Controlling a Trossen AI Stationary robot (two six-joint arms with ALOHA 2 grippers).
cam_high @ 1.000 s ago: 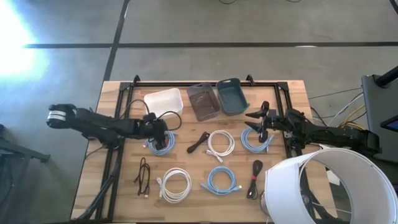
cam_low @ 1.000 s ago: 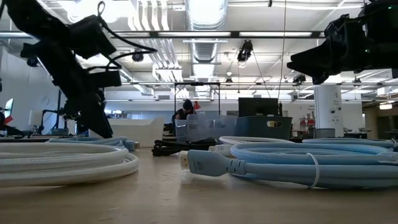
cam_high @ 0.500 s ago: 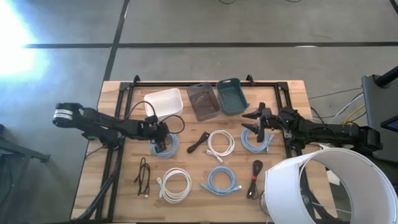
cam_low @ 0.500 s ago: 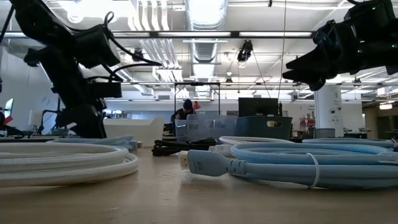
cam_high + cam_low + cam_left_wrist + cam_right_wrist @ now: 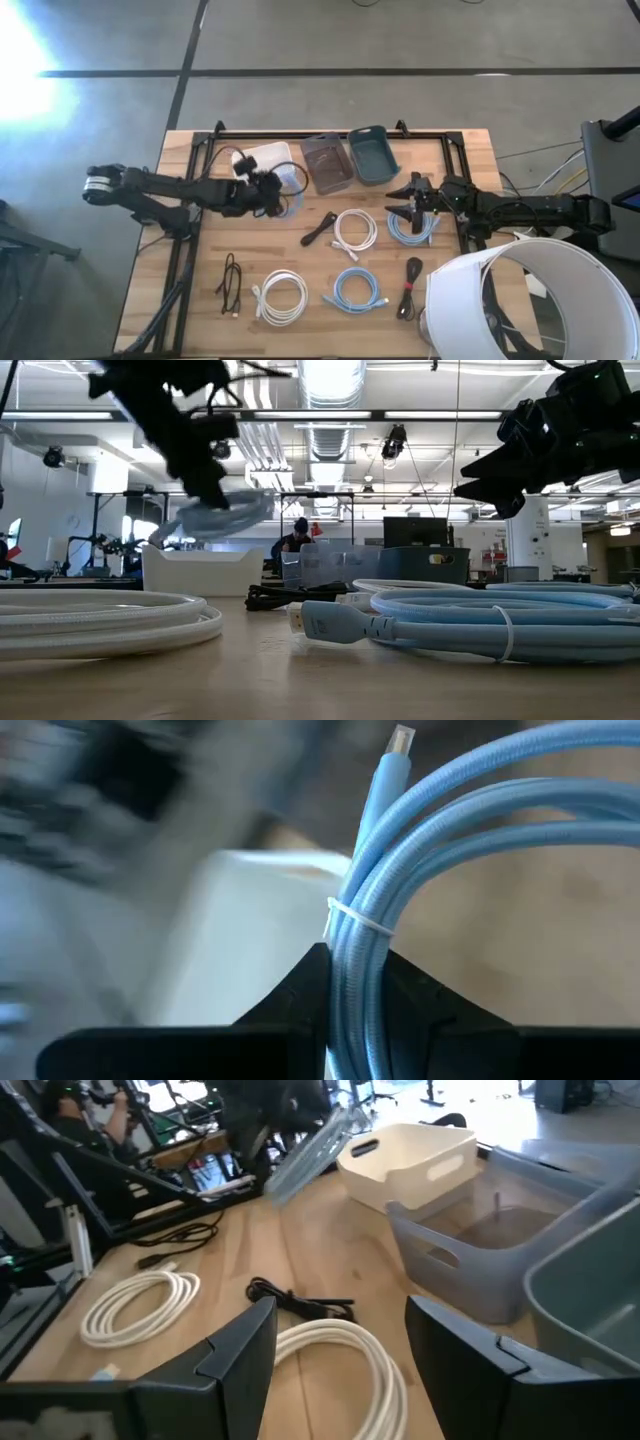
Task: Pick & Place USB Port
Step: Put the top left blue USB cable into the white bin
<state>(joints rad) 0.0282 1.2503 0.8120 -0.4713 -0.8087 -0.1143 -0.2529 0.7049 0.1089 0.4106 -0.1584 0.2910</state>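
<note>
My left gripper is shut on a light blue coiled USB cable and holds it in the air beside the white bin. In the low view the coil hangs under that gripper. The cable's plug sticks out past the coil. My right gripper stands open above the table. It is near another blue coil, which lies flat, and nothing is between its fingers. My left gripper pinches the coil's bundled strands between its two fingers, just behind the white tie. Several strands lie in the hold. The fingers come from the table's left, slanting down. The coil hangs tilted, clear of the table.
A clear grey bin and a teal bin stand at the far edge. On the table lie two white coils, two blue coils and black cables. A white lampshade covers the near right corner.
My left gripper has taken hold of the blue coil on the table and risen with it toward the far edge and the white bin. The coil, which lay flat, now hangs clear of the table.
</note>
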